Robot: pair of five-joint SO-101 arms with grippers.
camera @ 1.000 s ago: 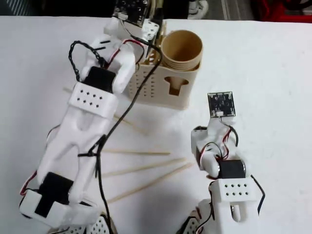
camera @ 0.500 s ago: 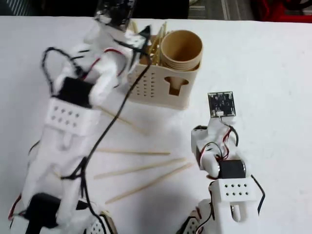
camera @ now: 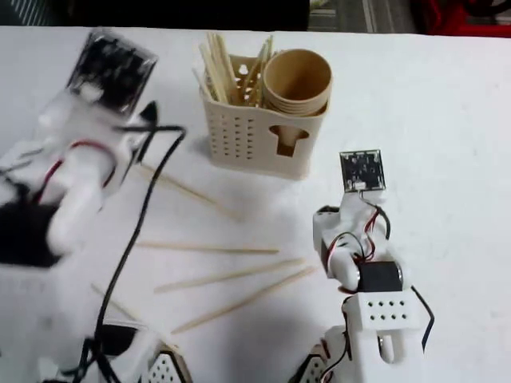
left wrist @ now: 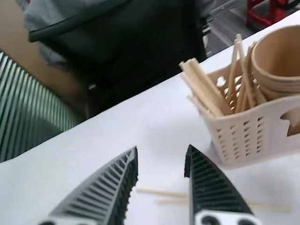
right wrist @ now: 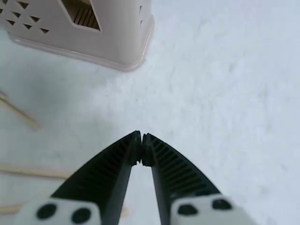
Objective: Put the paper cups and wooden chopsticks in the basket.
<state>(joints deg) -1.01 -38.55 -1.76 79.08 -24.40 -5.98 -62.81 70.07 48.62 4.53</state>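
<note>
The cream basket (camera: 263,136) stands at the back middle of the table. It holds a stack of paper cups (camera: 297,80) and a bundle of wooden chopsticks (camera: 227,68). Several loose chopsticks (camera: 209,249) lie on the table in front of it. My left arm (camera: 80,159) is at the left, apart from the basket. In the left wrist view my left gripper (left wrist: 161,154) is open and empty, facing the basket (left wrist: 248,133). My right gripper (right wrist: 141,147) is shut on nothing, low over the table just short of the basket (right wrist: 93,23).
The white table (camera: 447,120) has free room to the right of the basket. A black cable (camera: 136,215) hangs from the left arm over the loose chopsticks. A dark chair (left wrist: 117,37) stands behind the table's far edge.
My left arm has swung away from over the basket, to the left and toward the front. The chopsticks standing in the basket have come into sight. The right arm has not moved.
</note>
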